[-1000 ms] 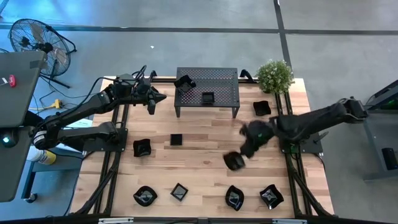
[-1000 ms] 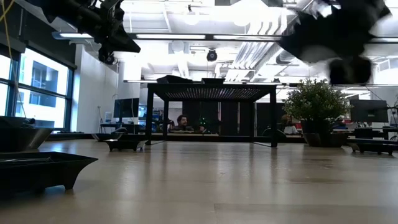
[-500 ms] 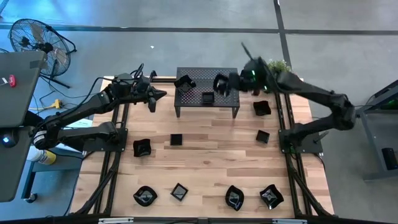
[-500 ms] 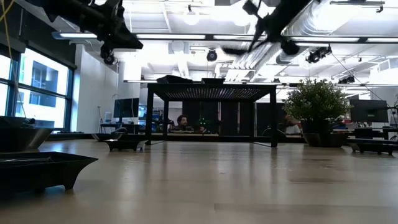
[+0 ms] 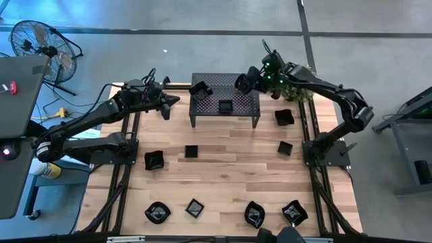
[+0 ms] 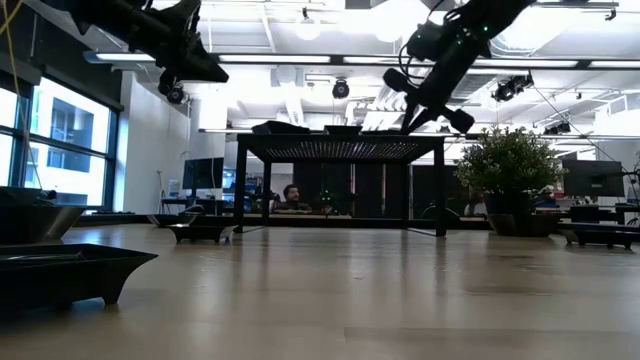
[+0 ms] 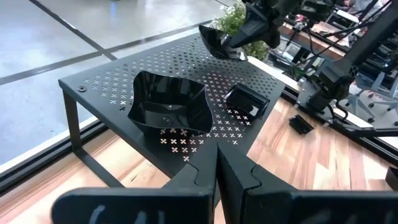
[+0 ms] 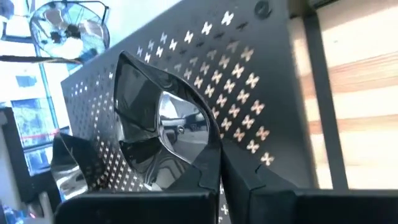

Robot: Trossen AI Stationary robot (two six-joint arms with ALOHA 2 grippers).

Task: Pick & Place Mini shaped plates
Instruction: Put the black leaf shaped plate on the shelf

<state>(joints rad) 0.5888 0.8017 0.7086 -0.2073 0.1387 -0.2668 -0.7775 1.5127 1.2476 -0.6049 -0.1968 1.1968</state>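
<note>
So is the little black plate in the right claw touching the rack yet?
Touching. In the low view, the right gripper and its plate reach down to the rack's top, with no clear gap between.

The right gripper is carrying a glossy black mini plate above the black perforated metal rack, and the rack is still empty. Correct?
Not quite. The right gripper does hold a glossy black mini plate over the black perforated metal rack, but the rack isn't empty: the left wrist view shows a scalloped plate and a small square plate on it.
</note>
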